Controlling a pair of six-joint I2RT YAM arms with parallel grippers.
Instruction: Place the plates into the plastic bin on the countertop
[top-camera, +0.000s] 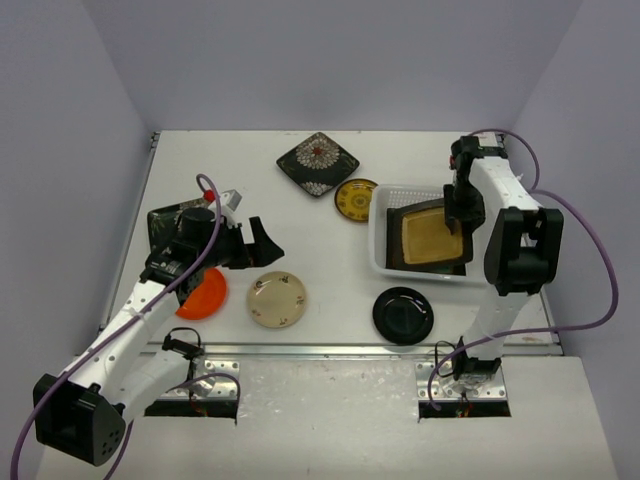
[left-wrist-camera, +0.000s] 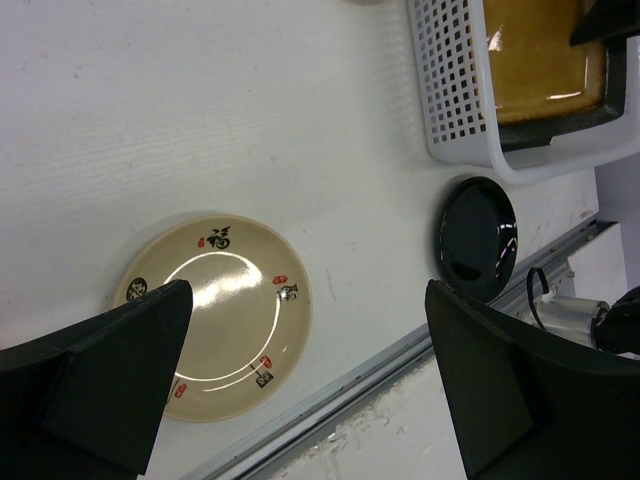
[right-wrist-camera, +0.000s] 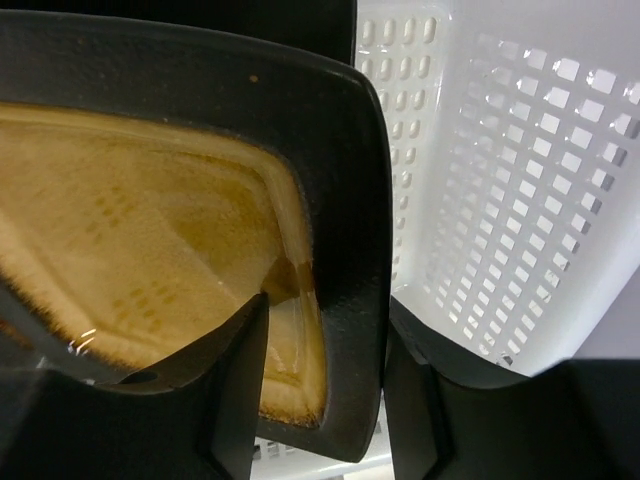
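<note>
A square amber plate (top-camera: 430, 238) with a black rim lies tilted inside the white plastic bin (top-camera: 378, 240) at the right of the countertop (top-camera: 200, 160). My right gripper (top-camera: 462, 205) reaches into the bin. In the right wrist view it (right-wrist-camera: 328, 320) is open astride the plate's rim (right-wrist-camera: 350, 200), with a gap at one finger (right-wrist-camera: 220, 400). My left gripper (top-camera: 262, 245) hangs open and empty above the cream plate (left-wrist-camera: 225, 310). On the countertop lie the cream plate (top-camera: 277, 299), an orange one (top-camera: 205, 297), a glossy black one (top-camera: 403, 313), a patterned yellow one (top-camera: 355, 199) and a black floral square (top-camera: 318, 163).
A dark square plate (top-camera: 158, 225) lies partly hidden under my left arm at the left edge. A metal strip (top-camera: 350, 350) runs along the countertop's front. Pale lavender walls close in three sides. The bin's lattice wall (right-wrist-camera: 500, 180) stands just right of my right fingers.
</note>
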